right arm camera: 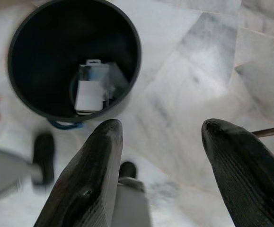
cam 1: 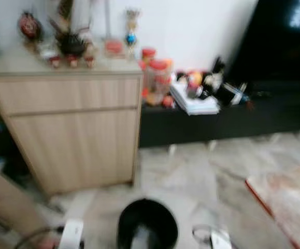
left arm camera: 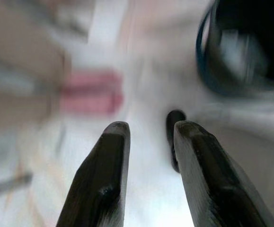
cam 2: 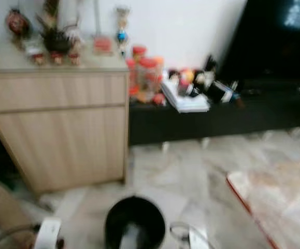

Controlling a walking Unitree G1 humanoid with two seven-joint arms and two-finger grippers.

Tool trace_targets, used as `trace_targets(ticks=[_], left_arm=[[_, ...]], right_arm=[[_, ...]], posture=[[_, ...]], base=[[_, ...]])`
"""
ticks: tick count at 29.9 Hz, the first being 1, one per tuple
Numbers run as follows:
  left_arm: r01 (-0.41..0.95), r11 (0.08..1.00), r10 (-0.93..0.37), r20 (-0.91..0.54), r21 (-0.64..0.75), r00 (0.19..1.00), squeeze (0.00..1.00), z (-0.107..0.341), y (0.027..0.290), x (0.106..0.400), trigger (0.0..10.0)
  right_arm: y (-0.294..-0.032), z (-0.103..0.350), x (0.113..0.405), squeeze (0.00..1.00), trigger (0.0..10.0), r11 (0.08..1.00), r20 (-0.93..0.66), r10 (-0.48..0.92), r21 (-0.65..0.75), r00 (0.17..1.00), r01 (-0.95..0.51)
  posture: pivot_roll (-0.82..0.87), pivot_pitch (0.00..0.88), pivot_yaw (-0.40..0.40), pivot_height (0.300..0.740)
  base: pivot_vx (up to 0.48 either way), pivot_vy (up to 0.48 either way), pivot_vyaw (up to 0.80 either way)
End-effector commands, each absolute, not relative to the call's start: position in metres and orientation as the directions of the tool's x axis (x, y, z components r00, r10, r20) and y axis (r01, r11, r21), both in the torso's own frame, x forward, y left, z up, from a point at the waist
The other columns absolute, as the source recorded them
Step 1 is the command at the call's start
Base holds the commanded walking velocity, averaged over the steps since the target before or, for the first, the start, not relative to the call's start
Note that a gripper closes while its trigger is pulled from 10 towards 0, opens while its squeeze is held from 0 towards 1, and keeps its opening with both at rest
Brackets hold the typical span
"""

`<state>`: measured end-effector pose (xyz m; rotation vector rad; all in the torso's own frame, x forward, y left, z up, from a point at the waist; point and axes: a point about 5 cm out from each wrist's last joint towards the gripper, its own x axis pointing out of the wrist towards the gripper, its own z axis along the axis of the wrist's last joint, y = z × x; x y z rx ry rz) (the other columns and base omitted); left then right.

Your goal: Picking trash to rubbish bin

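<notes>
A pale wooden cabinet [cam 1: 72, 129] stands at ten o'clock with blurred ornaments [cam 1: 69, 44] on top, red-lidded jars [cam 1: 157, 78] and stacked papers [cam 1: 194, 104] crowd the black low bench [cam 1: 232, 122] at one o'clock, and what may be a red-edged table [cam 1: 287, 199] lies at four.

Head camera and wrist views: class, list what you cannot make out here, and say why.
- Ornaments on the wooden cabinet: blurred, kinds unreadable.
- Clutter on the black bench: blurred.
- Rubbish bin: cut by the eye views' bottom edge.
- Item inside the bin: blurred in the eye views.
- Pink shape beyond the left gripper: motion blur.
</notes>
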<state>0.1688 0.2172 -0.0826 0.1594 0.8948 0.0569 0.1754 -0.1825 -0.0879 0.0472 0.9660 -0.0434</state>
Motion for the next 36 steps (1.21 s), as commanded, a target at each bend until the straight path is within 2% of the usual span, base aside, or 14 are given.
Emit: trace_targets(ticks=[1, 5, 23, 27, 30, 36], left_arm=[[0.014, 0.985, 0.121, -0.739, 0.174, 0.663, 0.00, -0.075, 0.220, 0.184, 10.0], [0.015, 0.985, 0.119, -0.733, 0.174, 0.669, 0.00, -0.074, 0.219, 0.186, 10.0], [0.008, 0.983, 0.127, -0.719, 0.182, 0.683, 0.00, -0.072, 0.217, 0.189, 10.0], [-0.001, 0.983, 0.131, -0.701, 0.183, 0.701, 0.00, -0.070, 0.216, 0.192, 10.0], [-0.064, 0.980, 0.172, -0.647, 0.187, 0.743, 0.00, -0.064, 0.219, 0.199, 10.0], [-0.095, 0.974, 0.201, -0.596, 0.205, 0.778, 0.00, -0.058, 0.221, 0.204, 10.0]], right_arm=[[-0.183, -0.088, 0.175, 0.00, 10.0, 0.997, -0.826, -0.019, 0.025, 0.564, 0.071], [-0.184, -0.088, 0.174, 0.00, 10.0, 0.997, -0.826, -0.023, 0.023, 0.564, 0.075], [-0.178, -0.084, 0.183, 0.00, 10.0, 0.997, -0.792, 0.003, 0.053, 0.611, 0.063], [-0.176, -0.080, 0.190, 0.00, 10.0, 0.997, -0.770, 0.010, 0.055, 0.639, 0.050], [-0.170, -0.073, 0.202, 0.00, 10.0, 0.999, -0.719, 0.051, 0.038, 0.693, -0.033], [-0.161, -0.064, 0.215, 0.00, 10.0, 0.995, -0.661, 0.101, 0.065, 0.743, -0.078]], posture=[[0.16, 0.000, -0.099, 0.740], [0.15, 0.000, -0.103, 0.740], [0.16, 0.002, -0.106, 0.740], [0.16, 0.002, -0.106, 0.740], [0.16, 0.002, -0.106, 0.740], [0.17, 0.007, -0.102, 0.740]], base=[[-0.277, 0.000, 0.00], [-0.252, 0.000, 0.00], [0.000, 0.000, 0.00], [0.000, 0.000, 0.00], [0.000, 0.000, 0.00], [0.000, 0.000, 0.00]])
